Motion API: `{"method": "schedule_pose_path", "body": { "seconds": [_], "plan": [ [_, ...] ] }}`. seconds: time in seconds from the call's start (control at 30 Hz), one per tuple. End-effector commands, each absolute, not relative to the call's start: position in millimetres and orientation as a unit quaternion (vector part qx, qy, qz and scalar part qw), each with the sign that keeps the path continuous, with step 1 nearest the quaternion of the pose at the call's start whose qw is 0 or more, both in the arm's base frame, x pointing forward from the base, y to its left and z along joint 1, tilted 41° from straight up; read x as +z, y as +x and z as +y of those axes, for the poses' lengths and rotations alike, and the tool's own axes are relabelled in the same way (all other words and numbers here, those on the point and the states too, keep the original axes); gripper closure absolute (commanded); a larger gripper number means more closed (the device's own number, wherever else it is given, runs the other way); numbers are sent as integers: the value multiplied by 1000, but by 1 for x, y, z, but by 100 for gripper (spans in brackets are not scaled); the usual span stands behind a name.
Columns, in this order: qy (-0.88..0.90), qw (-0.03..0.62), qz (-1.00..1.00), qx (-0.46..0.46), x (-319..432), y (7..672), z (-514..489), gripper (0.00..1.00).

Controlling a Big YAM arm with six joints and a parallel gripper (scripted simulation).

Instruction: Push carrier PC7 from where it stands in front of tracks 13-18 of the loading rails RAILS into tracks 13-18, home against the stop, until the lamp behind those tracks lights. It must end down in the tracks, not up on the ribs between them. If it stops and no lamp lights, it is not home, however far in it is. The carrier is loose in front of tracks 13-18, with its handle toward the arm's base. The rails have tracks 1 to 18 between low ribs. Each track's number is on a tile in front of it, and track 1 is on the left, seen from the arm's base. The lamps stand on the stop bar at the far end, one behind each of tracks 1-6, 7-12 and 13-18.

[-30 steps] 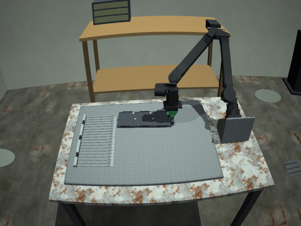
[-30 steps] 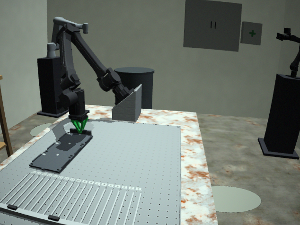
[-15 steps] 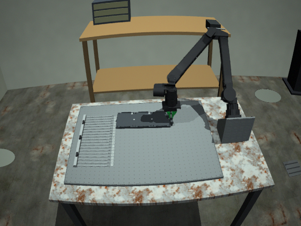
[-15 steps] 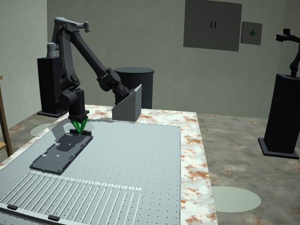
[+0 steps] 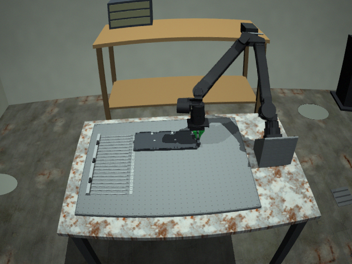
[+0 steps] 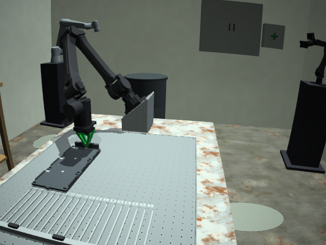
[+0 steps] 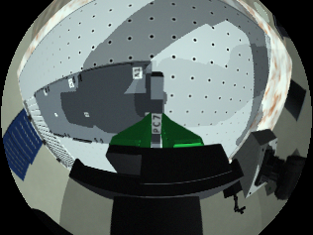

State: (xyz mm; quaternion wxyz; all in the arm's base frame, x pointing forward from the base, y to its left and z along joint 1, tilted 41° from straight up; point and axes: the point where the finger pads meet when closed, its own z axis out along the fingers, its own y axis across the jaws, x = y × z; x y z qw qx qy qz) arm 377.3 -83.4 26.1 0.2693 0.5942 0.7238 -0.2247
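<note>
Carrier PC7 (image 5: 166, 141) is a flat dark plate lying on the grey perforated baseplate. Its far end is at the number tiles (image 5: 132, 170), in front of the rearmost tracks of the rails (image 5: 113, 165). It also shows in the exterior view (image 6: 67, 165) and in the wrist view (image 7: 85, 101). My gripper (image 5: 197, 138) (image 6: 86, 144) points straight down at the carrier's near end, its green fingers shut on the carrier's raised handle. The wrist view shows the fingers pinching that handle. The three lamps (image 5: 93, 160) on the stop bar are dark.
A grey wedge block (image 5: 274, 150) stands at the arm's base on the table's right side. A wooden shelf unit (image 5: 176, 65) stands behind the table. The rails' other tracks (image 6: 78, 219) hold nothing.
</note>
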Motion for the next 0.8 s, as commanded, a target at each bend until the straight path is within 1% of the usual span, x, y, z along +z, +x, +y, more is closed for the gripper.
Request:
{"method": "schedule_pose_path", "body": {
  "seconds": [0.0, 0.77],
  "plan": [
    [584, 278, 732, -214, 30, 398, -70, 100],
    [588, 281, 729, -211, 30, 419, -65, 100]
  ]
}}
